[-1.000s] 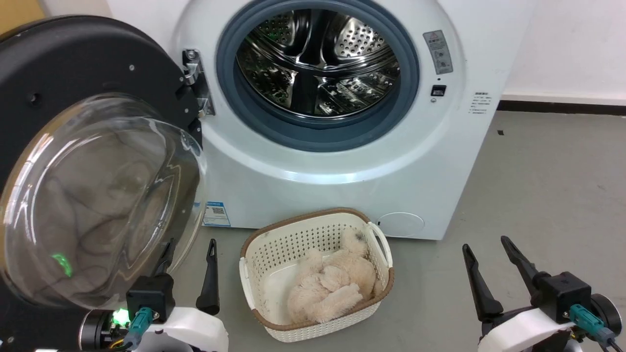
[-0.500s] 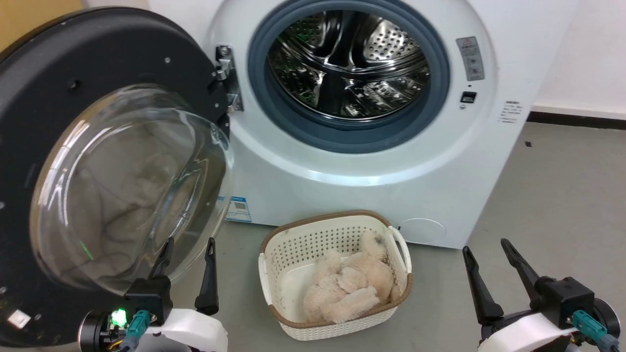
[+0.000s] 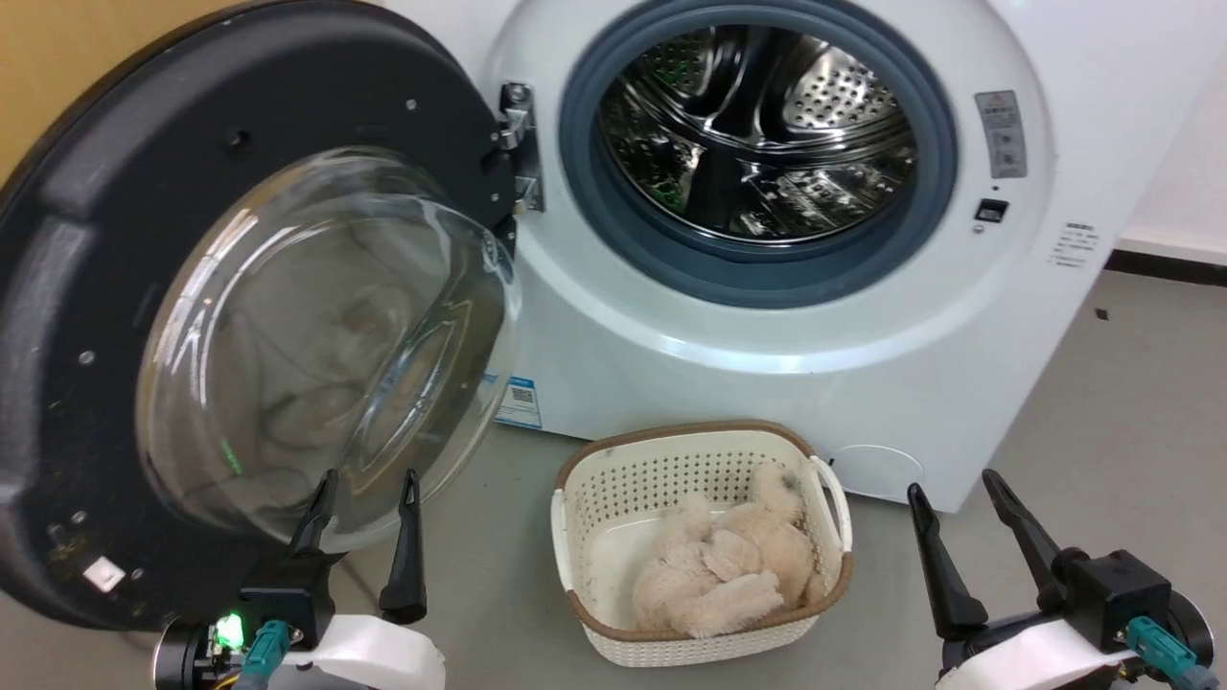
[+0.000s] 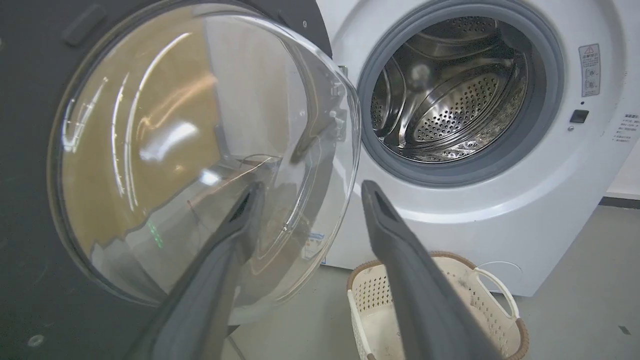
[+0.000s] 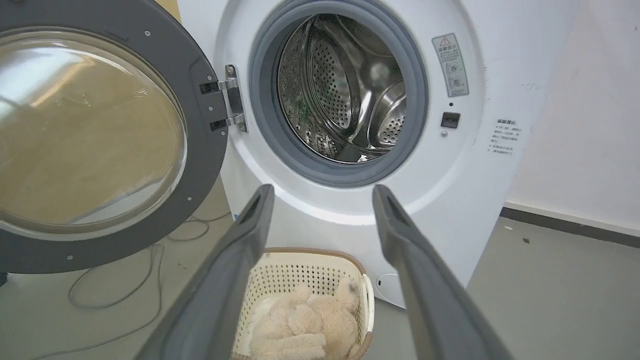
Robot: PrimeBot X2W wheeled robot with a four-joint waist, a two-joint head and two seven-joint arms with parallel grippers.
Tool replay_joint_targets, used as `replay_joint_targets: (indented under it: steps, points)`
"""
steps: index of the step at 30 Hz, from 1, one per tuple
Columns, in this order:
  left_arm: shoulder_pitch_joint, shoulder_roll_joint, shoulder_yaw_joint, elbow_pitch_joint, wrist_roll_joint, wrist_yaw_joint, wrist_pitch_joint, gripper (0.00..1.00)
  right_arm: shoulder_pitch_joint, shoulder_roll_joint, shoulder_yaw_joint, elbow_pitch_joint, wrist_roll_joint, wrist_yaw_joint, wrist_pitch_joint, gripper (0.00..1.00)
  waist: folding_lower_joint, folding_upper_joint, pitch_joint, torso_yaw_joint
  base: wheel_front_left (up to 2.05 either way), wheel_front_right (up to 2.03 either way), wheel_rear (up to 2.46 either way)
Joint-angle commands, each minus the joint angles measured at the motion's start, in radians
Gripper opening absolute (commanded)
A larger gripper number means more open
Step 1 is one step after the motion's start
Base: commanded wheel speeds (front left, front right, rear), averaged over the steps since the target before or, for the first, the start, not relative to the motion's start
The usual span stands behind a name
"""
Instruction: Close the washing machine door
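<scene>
Washing machine door wide open, hung on hinge left of washing machine; left pincer spread, empty, near door glass; right pincer spread, empty, front-right of machine; via right wrist view, loose cable on floor left of machine.

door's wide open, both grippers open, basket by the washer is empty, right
No: the basket holds fluffy cream plush, as the head view shows. The washing machine door is wide open, and the left gripper and right gripper are open.
</scene>
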State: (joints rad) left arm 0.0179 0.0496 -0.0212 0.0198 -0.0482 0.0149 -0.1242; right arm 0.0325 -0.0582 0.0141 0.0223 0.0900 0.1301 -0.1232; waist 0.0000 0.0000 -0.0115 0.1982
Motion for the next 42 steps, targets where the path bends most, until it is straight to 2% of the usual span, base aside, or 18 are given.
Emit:
replay_joint_targets:
  steps: [1,42]
  points:
    - [0.014,0.000,0.000,0.000,-0.007,0.002,-0.010,1.00,0.016,-0.003,0.003,0.003,0.010,0.000,-0.011,1.00,0.0000,0.0000,-0.002,0.014,0.00,0.00,0.00]
    - [0.051,0.001,0.004,-0.018,-0.040,0.020,-0.096,1.00,0.008,-0.024,0.064,0.045,0.081,0.001,-0.097,1.00,0.0000,0.0000,-0.004,0.231,0.00,0.00,0.00]
